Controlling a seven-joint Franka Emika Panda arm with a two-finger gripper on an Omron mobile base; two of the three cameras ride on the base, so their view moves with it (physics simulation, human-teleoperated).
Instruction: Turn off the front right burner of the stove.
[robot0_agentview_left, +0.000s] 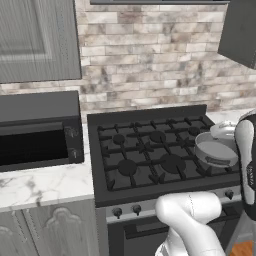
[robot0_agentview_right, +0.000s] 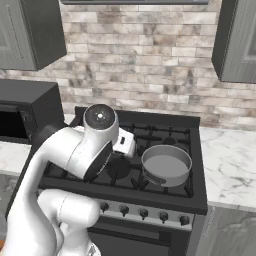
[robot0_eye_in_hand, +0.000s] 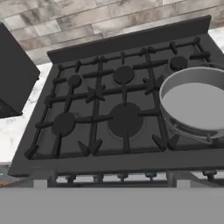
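On the stove (robot0_agentview_right: 120, 175), at least 7 knobs (robot0_agentview_right: 143, 213).

You have one stove (robot0_eye_in_hand: 109, 52) with five round burners (robot0_eye_in_hand: 126, 119) under its grates, one grey pan (robot0_eye_in_hand: 196, 105) on its right side, one black microwave (robot0_agentview_left: 37, 130) at left, and five knobs (robot0_agentview_right: 144, 213) showing from the right base view.

Sitting on the front right grate of the stove (robot0_agentview_right: 150, 131), a grey pan (robot0_agentview_right: 166, 164). Running along the near front panel, a row of dark knobs (robot0_agentview_right: 144, 213). Standing at far left, a black microwave (robot0_agentview_right: 25, 111). Rising at near left, the white arm (robot0_agentview_right: 70, 165), covering the stove's left burners.
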